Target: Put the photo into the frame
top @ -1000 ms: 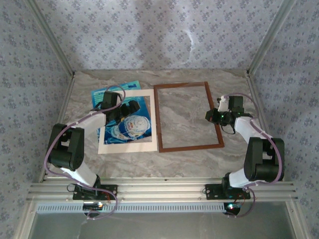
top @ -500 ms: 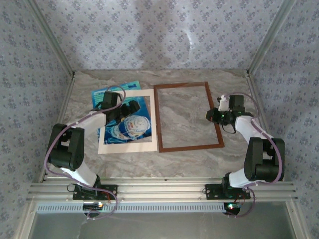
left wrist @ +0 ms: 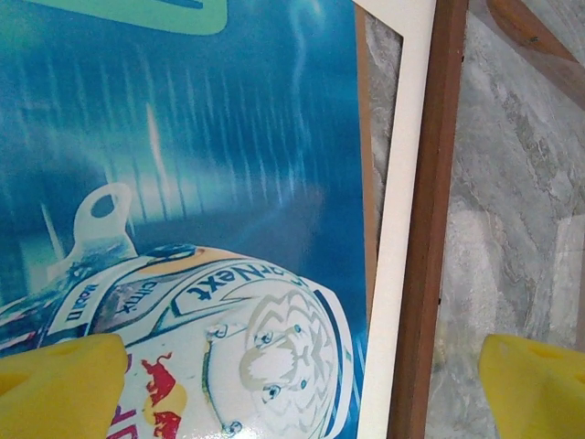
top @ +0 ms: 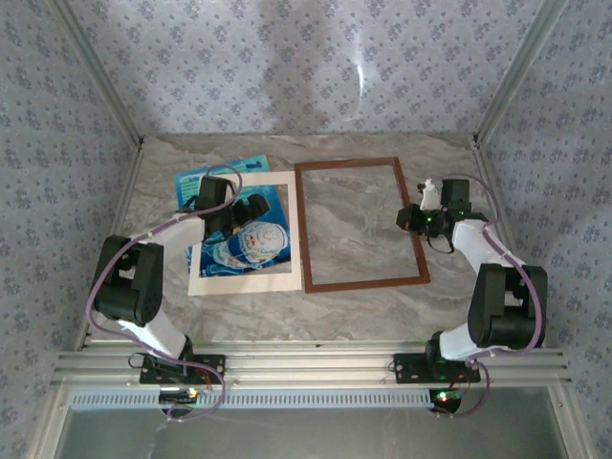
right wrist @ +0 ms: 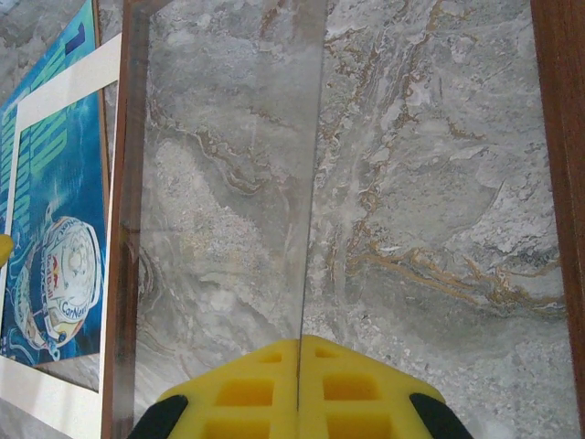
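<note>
The blue-teal photo (top: 239, 239) with a white helmet lies on the table's left half under a cream mat (top: 287, 277). My left gripper (top: 251, 212) hovers low over it and is open. Its yellow fingertips (left wrist: 55, 389) stand wide apart, with the photo (left wrist: 228, 165) and the mat's right bar (left wrist: 395, 229) between them. The reddish-brown frame (top: 301, 229) lies flat at centre, and its left bar (left wrist: 425, 229) touches the mat. My right gripper (top: 411, 220) is above the frame's right bar. It (right wrist: 300, 343) is shut on a thin clear sheet (right wrist: 306, 183) seen edge-on over the frame (right wrist: 123, 229).
Marble tabletop (top: 354, 220) shows through the frame's opening. Patterned walls and metal posts close in the back and both sides. The photo's upper left corner (top: 191, 182) sticks out past the mat. An aluminium rail (top: 306, 363) runs along the near edge.
My right wrist has shifted slightly up and to the right, and the glint on the clear sheet has moved. The left arm, photo and frame have stayed put.
</note>
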Controlling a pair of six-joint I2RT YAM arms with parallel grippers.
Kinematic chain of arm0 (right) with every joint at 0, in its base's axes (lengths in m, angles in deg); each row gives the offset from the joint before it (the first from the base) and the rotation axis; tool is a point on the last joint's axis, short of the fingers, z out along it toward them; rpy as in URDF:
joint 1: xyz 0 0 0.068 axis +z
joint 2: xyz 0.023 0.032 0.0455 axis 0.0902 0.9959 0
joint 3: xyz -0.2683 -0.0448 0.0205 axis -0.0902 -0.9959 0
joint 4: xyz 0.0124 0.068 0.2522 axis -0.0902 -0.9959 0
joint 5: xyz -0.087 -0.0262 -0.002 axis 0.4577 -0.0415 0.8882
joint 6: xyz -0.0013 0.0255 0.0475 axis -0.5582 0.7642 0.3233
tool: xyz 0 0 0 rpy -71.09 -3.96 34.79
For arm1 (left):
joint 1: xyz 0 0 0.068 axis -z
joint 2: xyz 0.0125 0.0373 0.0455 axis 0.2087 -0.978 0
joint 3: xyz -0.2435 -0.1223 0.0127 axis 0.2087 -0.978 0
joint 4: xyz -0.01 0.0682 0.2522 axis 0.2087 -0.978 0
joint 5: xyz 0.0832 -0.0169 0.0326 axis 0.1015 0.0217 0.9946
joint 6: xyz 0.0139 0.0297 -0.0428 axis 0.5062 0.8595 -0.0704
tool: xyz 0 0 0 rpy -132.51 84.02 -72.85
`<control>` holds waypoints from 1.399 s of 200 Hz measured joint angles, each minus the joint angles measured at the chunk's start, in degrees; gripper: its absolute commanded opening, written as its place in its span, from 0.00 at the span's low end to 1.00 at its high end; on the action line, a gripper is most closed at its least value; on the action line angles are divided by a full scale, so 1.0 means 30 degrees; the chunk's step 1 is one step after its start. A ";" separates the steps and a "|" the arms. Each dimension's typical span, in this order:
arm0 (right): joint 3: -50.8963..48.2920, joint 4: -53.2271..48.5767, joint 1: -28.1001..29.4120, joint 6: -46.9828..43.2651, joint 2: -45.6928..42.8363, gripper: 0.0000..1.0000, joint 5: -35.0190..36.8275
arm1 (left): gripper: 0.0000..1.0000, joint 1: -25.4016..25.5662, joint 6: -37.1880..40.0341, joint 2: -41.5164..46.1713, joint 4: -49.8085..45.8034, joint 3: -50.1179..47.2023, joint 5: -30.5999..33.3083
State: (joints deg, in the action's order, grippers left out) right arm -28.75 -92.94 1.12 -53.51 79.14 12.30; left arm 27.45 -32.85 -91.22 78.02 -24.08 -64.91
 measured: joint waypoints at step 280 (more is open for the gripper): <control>0.1712 -0.2994 0.1304 -0.0714 0.0685 1.00 0.5938 | 0.98 0.0000 0.0000 -0.0007 0.0000 0.0175 -0.0080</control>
State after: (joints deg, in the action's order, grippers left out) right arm -23.62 -101.92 5.03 -55.65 81.19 30.11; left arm 27.45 -32.85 -91.24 78.02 -23.56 -65.15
